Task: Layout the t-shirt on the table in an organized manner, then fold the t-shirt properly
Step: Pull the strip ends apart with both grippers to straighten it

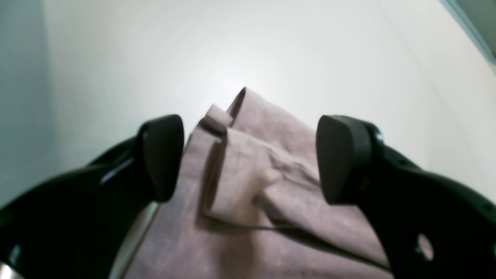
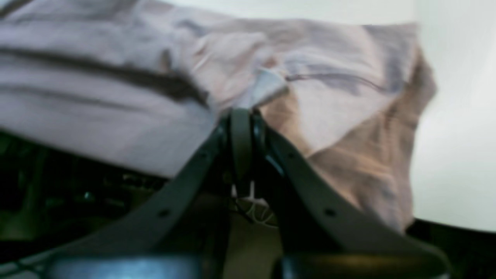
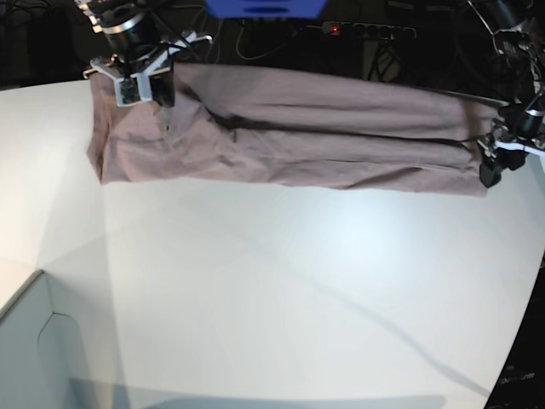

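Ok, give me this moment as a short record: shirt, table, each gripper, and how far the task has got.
shirt: t-shirt, mauve, stretched in a long band along the far edge of the table
left gripper: open, jaws apart above a folded end of the cloth, not gripping
right gripper: shut on the t-shirt, pinching a bunched edge
other: pale box corner at the near side
task stage: shirt not yet spread flat; folding not begun
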Action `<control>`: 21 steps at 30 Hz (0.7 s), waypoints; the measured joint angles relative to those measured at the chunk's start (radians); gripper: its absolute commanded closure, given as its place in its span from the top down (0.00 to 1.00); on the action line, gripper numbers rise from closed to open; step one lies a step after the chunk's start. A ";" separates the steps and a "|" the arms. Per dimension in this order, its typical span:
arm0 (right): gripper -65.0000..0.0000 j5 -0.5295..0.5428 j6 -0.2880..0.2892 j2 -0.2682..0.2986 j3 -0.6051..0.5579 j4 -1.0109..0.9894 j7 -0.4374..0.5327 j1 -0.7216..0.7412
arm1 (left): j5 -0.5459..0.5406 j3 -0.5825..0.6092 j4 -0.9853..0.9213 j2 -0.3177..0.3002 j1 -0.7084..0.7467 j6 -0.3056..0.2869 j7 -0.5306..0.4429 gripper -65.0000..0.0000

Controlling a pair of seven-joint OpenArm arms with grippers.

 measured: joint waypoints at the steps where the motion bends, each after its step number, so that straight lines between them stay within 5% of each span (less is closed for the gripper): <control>1: 0.00 0.000 0.000 0.003 -0.005 -0.002 -0.002 0.000 | 0.000 0.000 0.000 0.000 0.000 0.000 0.000 0.79; 21: 0.00 0.001 0.000 0.051 0.008 -0.166 0.005 0.013 | 0.000 0.000 0.000 -0.002 0.002 0.000 0.000 0.79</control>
